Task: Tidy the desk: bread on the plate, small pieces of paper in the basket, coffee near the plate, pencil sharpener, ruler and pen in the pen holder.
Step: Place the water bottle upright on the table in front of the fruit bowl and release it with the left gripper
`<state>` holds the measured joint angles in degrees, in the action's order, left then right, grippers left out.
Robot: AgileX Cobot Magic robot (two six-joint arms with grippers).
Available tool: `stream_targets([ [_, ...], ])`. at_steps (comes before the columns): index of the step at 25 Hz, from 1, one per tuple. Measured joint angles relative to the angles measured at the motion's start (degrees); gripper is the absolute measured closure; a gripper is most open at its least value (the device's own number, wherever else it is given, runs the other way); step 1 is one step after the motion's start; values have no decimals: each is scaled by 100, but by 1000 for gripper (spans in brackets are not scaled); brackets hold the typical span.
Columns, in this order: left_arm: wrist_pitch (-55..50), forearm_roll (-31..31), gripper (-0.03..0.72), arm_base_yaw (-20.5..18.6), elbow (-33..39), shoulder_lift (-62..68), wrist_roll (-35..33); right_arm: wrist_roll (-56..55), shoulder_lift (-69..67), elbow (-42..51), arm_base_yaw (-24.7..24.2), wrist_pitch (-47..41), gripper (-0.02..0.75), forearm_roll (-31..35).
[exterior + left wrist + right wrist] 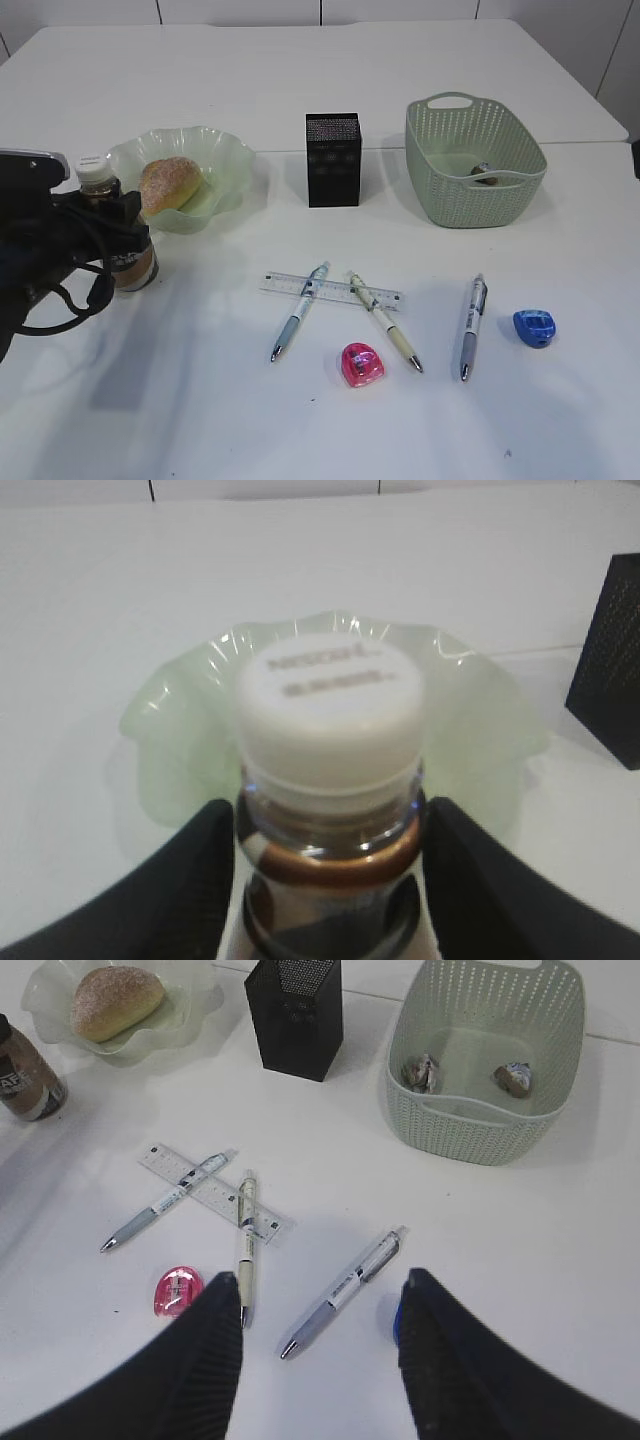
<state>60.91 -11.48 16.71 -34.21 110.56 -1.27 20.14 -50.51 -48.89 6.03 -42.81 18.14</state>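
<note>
Pale wall panels (dark seams between them) line the background.

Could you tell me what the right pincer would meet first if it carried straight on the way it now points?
Probably the grey pen lying between its fingers on the desk, with the blue sharpener close beside; depth is uncertain.

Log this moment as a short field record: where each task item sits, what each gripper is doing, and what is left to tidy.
bread: on plate
coffee: upright beside plate
left gripper: fingers either side of the coffee's neck, contact unclear
right gripper: open, empty, above desk
basket: two paper scraps inside
pen holder: contents not visible
left to tidy: ruler, three pens, pink sharpener, blue sharpener
</note>
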Motion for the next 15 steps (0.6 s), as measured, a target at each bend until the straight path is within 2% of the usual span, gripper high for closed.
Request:
stream_targets([
  [9, 102, 12, 243, 0, -19, 0, 0, 0, 0, 0, 0, 0, 332, 13],
  [15, 152, 12, 200, 0, -19, -53, 0, 3, 0, 0, 0, 0, 332, 13],
])
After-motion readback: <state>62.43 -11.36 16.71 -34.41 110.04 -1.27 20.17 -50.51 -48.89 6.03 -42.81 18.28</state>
